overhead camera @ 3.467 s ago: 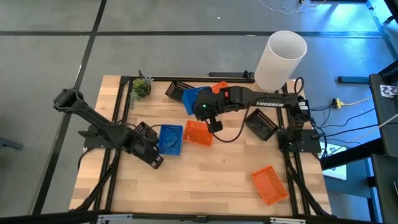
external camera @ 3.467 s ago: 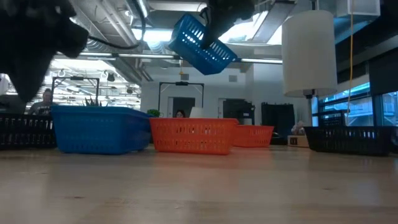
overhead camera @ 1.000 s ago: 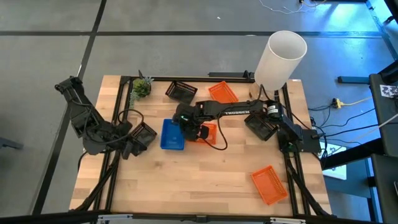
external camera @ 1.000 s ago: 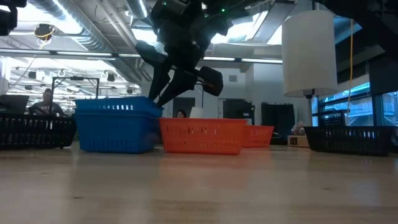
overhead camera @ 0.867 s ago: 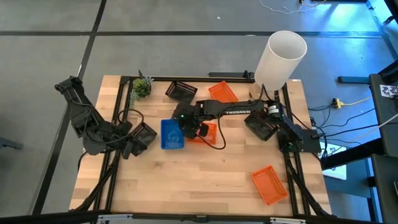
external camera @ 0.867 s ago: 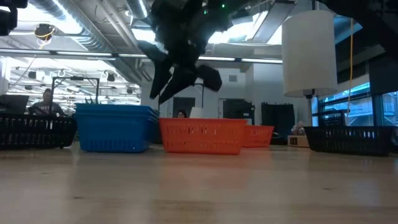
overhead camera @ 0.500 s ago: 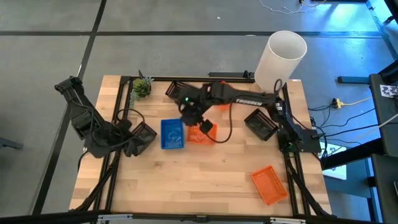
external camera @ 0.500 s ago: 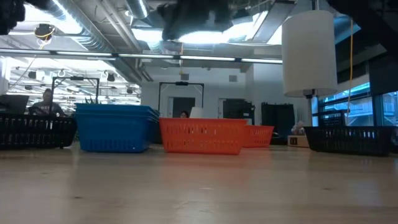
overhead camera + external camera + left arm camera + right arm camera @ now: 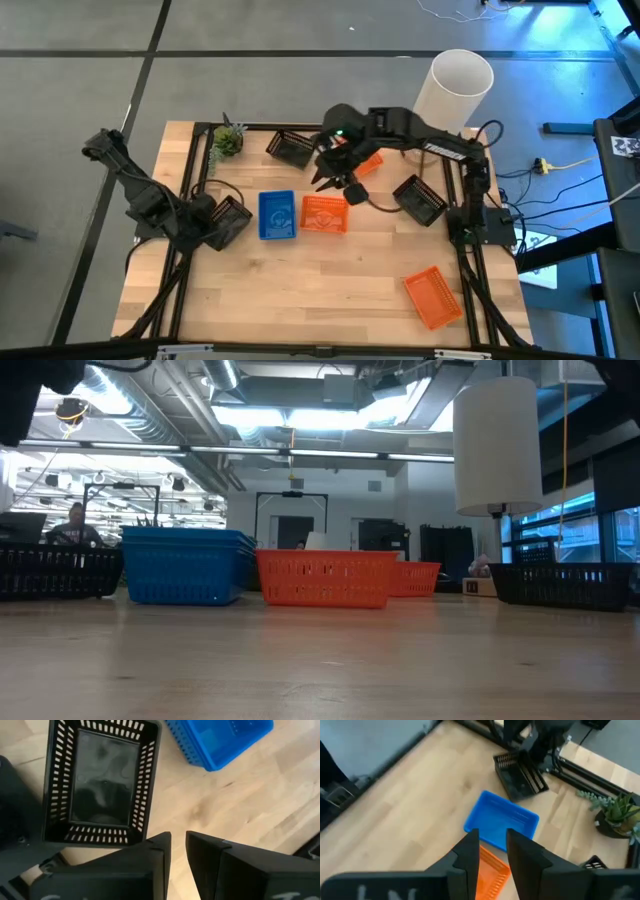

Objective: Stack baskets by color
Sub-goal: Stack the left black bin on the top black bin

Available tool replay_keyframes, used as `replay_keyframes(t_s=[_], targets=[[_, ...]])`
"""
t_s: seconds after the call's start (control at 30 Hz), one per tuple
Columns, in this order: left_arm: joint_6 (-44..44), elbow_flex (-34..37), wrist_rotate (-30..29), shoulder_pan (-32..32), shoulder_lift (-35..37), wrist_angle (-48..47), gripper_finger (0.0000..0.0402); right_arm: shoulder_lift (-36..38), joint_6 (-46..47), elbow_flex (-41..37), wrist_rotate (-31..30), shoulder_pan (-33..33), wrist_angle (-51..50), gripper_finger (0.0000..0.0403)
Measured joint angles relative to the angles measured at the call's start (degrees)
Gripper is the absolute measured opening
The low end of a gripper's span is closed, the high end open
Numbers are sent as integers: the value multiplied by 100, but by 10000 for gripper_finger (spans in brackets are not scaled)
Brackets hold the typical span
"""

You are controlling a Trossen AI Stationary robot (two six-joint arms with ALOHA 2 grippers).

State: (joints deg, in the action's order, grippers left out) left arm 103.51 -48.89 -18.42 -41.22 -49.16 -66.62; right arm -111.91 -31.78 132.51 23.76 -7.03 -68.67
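Hovering empty above the table (image 9: 330, 290), right gripper (image 9: 333, 181) jaws slightly parted, to the right of blue plastic mesh baskets (image 9: 277, 216) sitting nested beside orange mesh basket (image 9: 323, 214). Left gripper (image 9: 213, 237) moving, apparently ungripping, by black mesh basket (image 9: 232, 214).

no text, label, brand or number can be read in these pictures; the right arm (image 9: 430, 140) carries a pale strip of lettering in the high view, too small to make out; pale marks at the bottom edge of both wrist views, on the claw housings, are cut off and unreadable; a black-and-white patterned square (image 9: 626, 145) sits on dark equipment at the right edge of the high view, not legible as text
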Motion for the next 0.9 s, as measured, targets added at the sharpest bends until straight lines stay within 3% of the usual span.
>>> replay_keyframes(t_s=[0.13, 0.37, 0.57, 0.9], targets=[[140, 185, 35, 195, -242, 221, 50, 233, 446, 0, 219, 0, -40, 97], [-69, 630, 186, 398, -531, 789, 50, 431, 626, 0, 1113, 2, -168, 97], [-215, 924, 201, 580, -717, 900, 50, 447, 624, 0, 1185, -21, -348, 97], [-602, 1694, 408, 953, -796, 1949, 50, 447, 600, 0, 1189, -37, -412, 97]])
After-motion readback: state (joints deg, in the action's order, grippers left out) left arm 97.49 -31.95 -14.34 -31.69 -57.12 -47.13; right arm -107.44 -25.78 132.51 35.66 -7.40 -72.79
